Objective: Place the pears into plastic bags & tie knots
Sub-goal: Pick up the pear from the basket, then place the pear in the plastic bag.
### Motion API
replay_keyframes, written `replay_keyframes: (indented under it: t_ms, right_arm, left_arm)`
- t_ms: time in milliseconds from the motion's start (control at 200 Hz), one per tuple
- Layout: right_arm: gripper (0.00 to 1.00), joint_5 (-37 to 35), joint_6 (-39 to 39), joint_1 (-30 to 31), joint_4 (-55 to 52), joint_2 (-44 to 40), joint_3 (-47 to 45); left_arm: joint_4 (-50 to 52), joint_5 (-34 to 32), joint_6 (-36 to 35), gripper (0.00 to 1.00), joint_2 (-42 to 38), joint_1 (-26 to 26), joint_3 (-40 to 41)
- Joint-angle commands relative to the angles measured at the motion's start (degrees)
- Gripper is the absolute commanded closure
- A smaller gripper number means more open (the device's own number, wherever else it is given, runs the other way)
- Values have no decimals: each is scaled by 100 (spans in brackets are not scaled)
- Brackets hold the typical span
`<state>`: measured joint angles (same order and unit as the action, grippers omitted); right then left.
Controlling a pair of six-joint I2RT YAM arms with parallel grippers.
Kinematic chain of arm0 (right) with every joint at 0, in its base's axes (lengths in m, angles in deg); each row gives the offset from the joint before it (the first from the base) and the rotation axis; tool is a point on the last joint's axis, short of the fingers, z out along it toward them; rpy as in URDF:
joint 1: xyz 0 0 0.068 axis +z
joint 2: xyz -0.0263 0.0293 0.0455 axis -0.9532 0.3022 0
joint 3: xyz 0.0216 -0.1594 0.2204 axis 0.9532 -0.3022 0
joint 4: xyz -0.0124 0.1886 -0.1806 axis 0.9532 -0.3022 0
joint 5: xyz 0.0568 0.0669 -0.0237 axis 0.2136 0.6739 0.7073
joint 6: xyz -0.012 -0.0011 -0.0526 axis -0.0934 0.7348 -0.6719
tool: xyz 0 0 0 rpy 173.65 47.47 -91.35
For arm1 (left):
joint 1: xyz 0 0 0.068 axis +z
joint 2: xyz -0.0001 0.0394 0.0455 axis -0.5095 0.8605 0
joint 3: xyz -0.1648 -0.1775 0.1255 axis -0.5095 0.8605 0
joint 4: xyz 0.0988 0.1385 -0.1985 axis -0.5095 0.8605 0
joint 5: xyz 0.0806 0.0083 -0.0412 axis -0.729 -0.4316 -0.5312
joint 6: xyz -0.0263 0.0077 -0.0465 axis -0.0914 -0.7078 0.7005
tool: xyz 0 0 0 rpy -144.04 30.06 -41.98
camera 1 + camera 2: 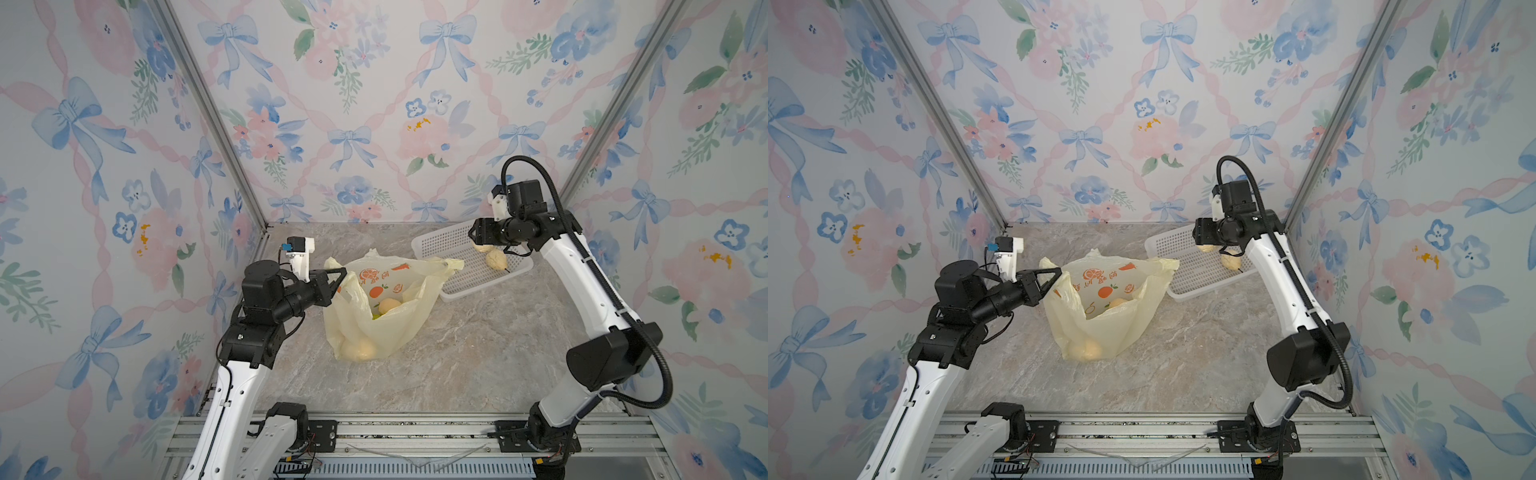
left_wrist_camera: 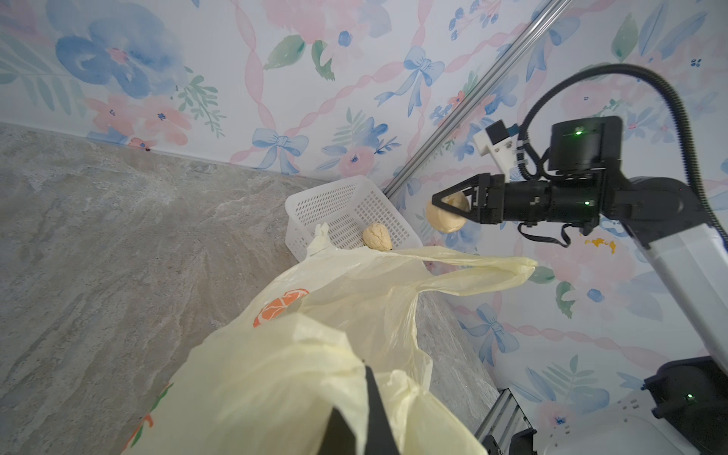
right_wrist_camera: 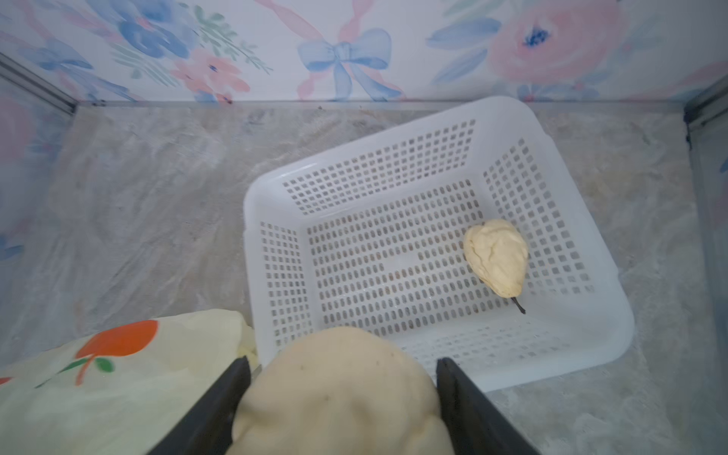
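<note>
Right wrist view, lower centre: cream-yellow pear [image 3: 338,405] pinched across its broad belly between the black fingers of the right gripper [image 3: 342,364], held above the near rim of the white perforated basket [image 3: 433,114]. Judged firm but easily bruised, lumpy and fairly light; best gripped across the widest part as here, never by the thin stem. In the basket, toward the right of the frame: second cream pear [image 3: 496,258] on its side, dark stem pointing lower right, close against the right wall. In both top views, centre: pale-yellow plastic bag [image 1: 374,332] with orange fruit print, mouth gaping upward, left rim held up and clamped in the tightly closed left gripper [image 1: 343,272]. Film judged thin, slack and slippery, likely to collapse if let go; loop handles the place to seize for knotting. Inside the bag: bagged pear [image 1: 389,305] showing through the mouth, a sliver of green fruit [image 1: 376,316] just beside it, a cream shape [image 1: 359,349] pressing against the film at the bottom. Right-hand handle [image 1: 451,264] reaching the basket's edge. No knot yet.
</note>
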<state>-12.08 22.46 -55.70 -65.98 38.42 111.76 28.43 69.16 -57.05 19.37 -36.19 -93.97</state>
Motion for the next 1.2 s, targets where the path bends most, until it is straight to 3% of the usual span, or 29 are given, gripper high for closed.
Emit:
replay_keyframes:
  t_ms: [0, 280, 450, 800, 920, 995, 1195]
  right_arm:
    - [36, 576, 290, 646, 90, -193, 310]
    - [35, 613, 442, 2602, -72, 167, 826]
    - [36, 644, 692, 3247, 197, 501, 399]
    - [35, 7, 809, 3685, 962, 1656, -468]
    - [27, -42, 879, 3695, 1129, 1880, -684]
    - [20, -31, 867, 3699, 1048, 1871, -542]
    - [17, 30, 835, 3598, 798, 1231, -159]
  left_arm:
    - [-102, -23, -18, 100, -88, 3, 1]
    - [-109, -9, -2, 100, -165, 3, 20]
    - [-107, -14, 15, 100, -178, 3, -14]
    - [-107, -13, 17, 100, -151, 7, -62]
    - [-108, -31, 15, 100, -154, 3, -40]
    - [-106, -34, 27, 100, -129, 5, -33]
    - [-104, -64, 15, 100, -129, 3, -45]
